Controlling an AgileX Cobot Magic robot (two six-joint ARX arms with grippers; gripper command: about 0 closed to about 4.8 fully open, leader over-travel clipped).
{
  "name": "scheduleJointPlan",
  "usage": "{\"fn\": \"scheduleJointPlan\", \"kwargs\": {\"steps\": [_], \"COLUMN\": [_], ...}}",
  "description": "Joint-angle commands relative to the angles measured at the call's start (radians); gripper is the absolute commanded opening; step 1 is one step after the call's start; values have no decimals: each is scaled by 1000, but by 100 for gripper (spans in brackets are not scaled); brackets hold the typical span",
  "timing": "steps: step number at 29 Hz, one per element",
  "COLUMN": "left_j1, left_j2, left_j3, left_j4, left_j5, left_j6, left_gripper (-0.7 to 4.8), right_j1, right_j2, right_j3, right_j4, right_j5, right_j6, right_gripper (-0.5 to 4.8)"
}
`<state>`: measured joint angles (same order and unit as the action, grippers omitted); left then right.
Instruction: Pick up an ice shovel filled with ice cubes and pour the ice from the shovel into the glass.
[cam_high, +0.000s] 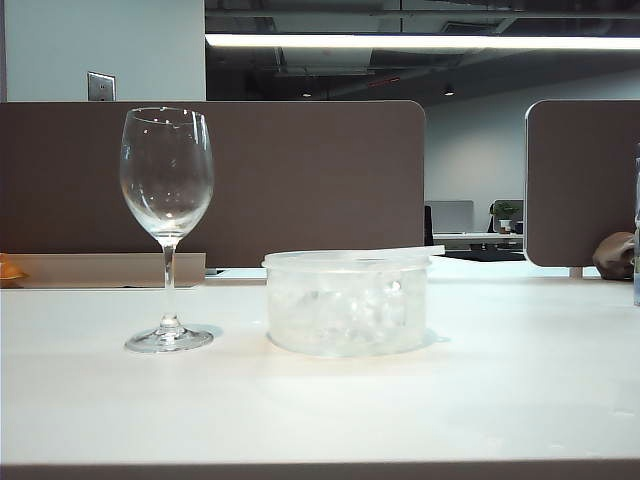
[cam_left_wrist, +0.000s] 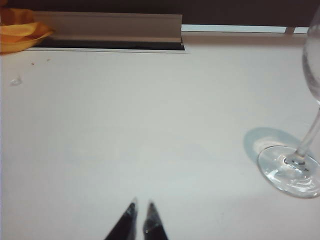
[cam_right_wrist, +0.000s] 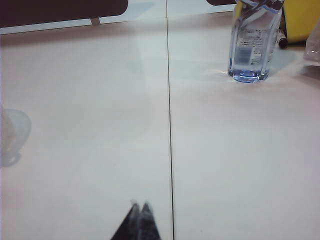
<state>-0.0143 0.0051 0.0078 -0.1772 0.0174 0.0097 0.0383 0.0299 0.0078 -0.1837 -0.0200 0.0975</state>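
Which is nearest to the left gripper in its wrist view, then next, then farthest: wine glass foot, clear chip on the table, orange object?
From the left gripper:
1. Glass, foot beside it.
2. Clear chip, opposite side, farther out.
3. Orange object, far table edge.

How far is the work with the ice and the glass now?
Nothing is done: the glass stands empty. The ice cubes lie in the tub, and the ice shovel seems to lie across its rim. Nothing is in hand: the left hand is nearly shut and the right hand shut, both empty above bare table. Picking up, carrying and pouring remain.
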Motion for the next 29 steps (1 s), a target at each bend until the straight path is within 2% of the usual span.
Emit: {"fn": "scheduleJointPlan", "kwargs": {"steps": [1,19,22,29], "left_j1": [0,-21,-81,-319], "left_j2": [1,1,1,1], "left_j3": [0,0,0,0], "left_j4": [-1,-2,-2,-2], "left_j5": [5,2,2,5], "left_j6": [2,2,2,2], "left_gripper": [29,29,29,29], "right_j1": [2,2,2,2], "right_j2": [0,0,0,0], "right_j3": [-7,-7,-7,-7], "right_j4": [4,4,4,4], "right_j5": [-2,-2,-2,-2], "right_j6": [3,3,3,3], "right_gripper": [-4,-4,-4,-4]}}
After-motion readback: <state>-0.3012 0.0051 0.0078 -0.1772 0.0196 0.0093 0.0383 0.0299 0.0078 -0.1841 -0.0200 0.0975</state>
